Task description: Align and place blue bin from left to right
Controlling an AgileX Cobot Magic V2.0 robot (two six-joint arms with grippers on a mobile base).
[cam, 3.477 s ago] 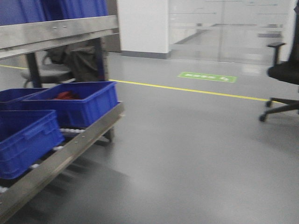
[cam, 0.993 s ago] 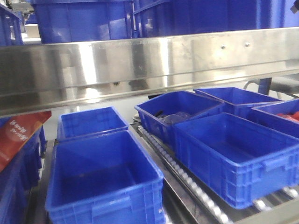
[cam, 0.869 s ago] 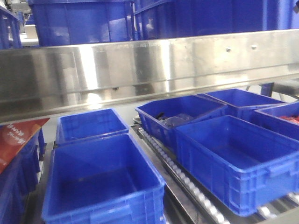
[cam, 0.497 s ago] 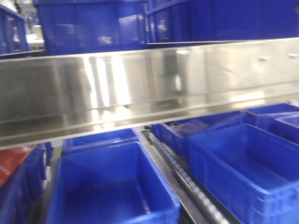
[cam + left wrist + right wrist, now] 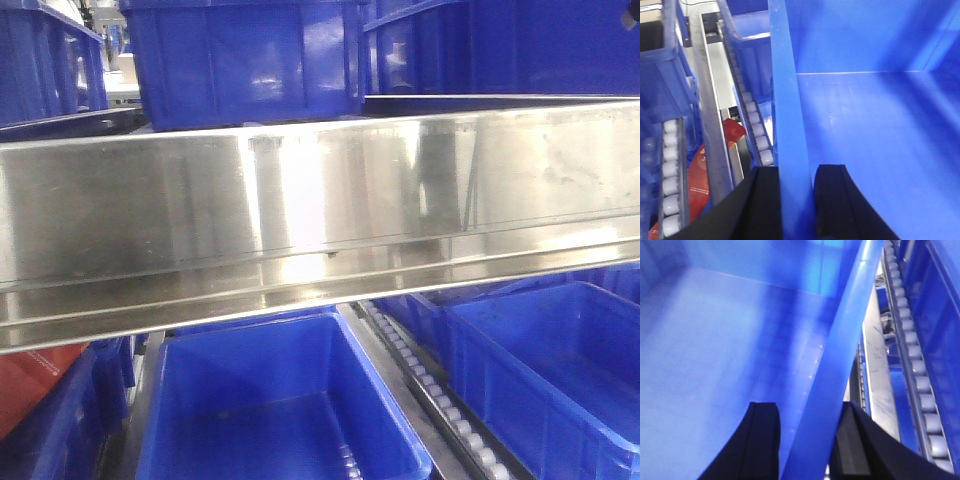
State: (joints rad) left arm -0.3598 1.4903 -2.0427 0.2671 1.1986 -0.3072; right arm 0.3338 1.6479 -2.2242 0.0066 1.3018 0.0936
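A: Well, where do we have the blue bin [image 5: 280,400]?

B: At six o'clock in the front view, under the steel shelf rail [image 5: 320,220]. Our left gripper [image 5: 797,172] pinches its left wall and our right gripper [image 5: 810,410] its right wall, jaws narrow on the plastic.

A: What worries us?

B: Uneven lifting. We could tilt it, so the rim knocks the rail at twelve o'clock or the neighbouring bin [image 5: 560,370] at four, and a wall slips free.

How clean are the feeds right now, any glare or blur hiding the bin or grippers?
Front view: steel rail carries broad glare streaks and blocks much of the frame, otherwise sharp. Left wrist view: crisp; left gripper shows clearly astride the blue bin wall. Right wrist view: softer, bright sheen along the rim, right gripper dark but readable.
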